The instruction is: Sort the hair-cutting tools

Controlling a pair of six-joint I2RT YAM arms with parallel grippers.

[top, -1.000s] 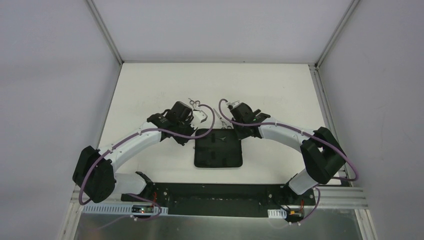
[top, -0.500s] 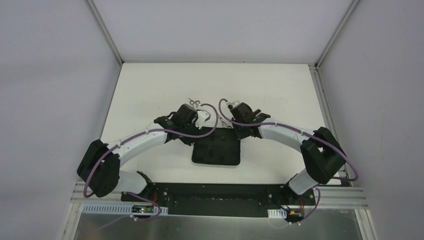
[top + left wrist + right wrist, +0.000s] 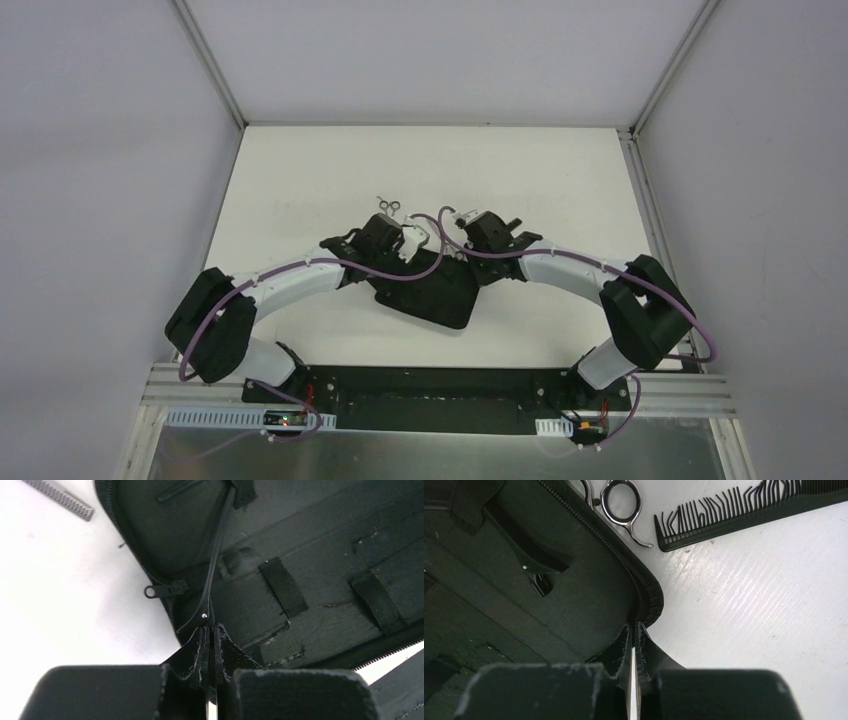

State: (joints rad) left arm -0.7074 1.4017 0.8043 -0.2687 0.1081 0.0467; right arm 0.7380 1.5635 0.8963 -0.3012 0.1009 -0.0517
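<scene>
White table top (image 3: 300, 180) lies under all that we see. Starting on the left, we find the left gripper (image 3: 210, 642) at the 11 o'clock corner of the open black case (image 3: 440, 300), which sits tilted in the middle of the table. Its fingers are squeezed tight together. A thin black tool (image 3: 217, 545) lies inside the case and runs right down to those tips. We cannot tell if the fingers pinch the tool or the case. In the left wrist view the zip pull (image 3: 160, 590) is at 9 o'clock, and a grey toothed piece (image 3: 65, 500), like a comb, lies on the table at 10 o'clock. From above, the silver scissors (image 3: 388, 207) lie on the table at 11 o'clock from the case. Moving right, the right gripper (image 3: 633, 637) is at the 1 o'clock corner of the case. Its fingers are pressed tight too, with the tips touching the zip rim, and we cannot tell if they grip it. A black clip (image 3: 531, 560) lies inside the case at 10 o'clock from those tips. A black comb (image 3: 749, 510) lies on the table at 1 o'clock, beside a ring of the scissors.
</scene>
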